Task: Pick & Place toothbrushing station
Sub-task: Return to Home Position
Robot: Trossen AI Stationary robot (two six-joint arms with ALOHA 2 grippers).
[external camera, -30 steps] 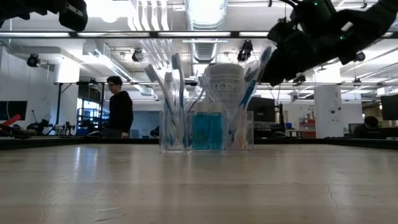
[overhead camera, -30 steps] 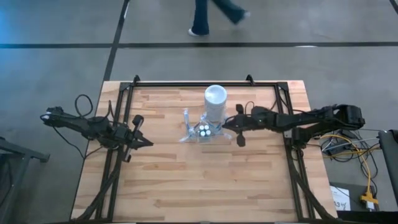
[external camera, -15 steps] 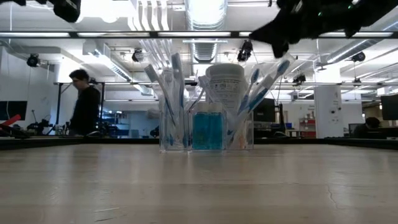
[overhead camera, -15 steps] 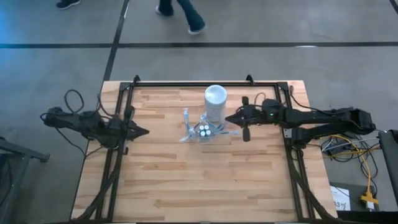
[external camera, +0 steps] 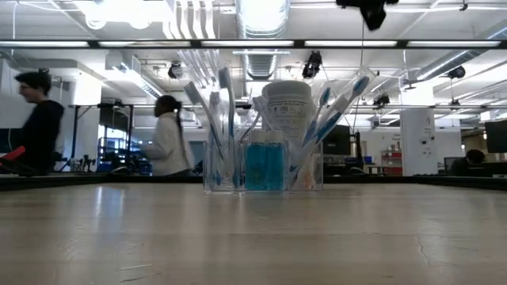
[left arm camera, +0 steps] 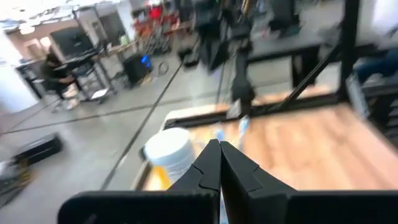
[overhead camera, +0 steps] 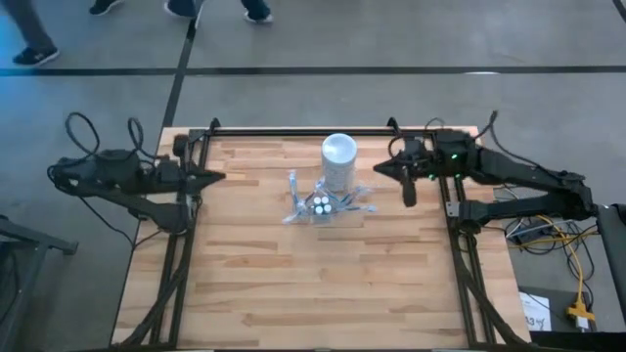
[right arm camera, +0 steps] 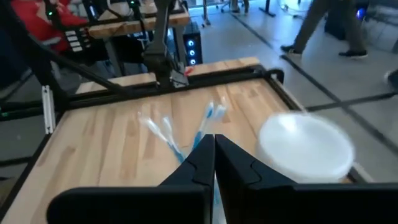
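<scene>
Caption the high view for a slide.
Brushes, tubes in holder by cup; left end effector and right end effector shut at either side.

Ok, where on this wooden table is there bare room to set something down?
The wooden tabletop on the side of the clear holder away from the tall white cup is bare. So is the strip between holder and left gripper. Crowded: holder, cup, right gripper close by.

From above, the toothbrushes (overhead camera: 292, 192) and tubes (overhead camera: 322, 204) are too small to count, and people (overhead camera: 256, 12) are cut off by the top edge. At tabletop height the clear holder (external camera: 261, 165) covers the white cup's (external camera: 287, 101) lower half, and a dark arm part (external camera: 371, 9) runs off the top. The left claw (left arm camera: 219, 147), fingers pressed together, masks part of the cup; the right claw (right arm camera: 213, 139) hides the toothbrushes' lower ends
</scene>
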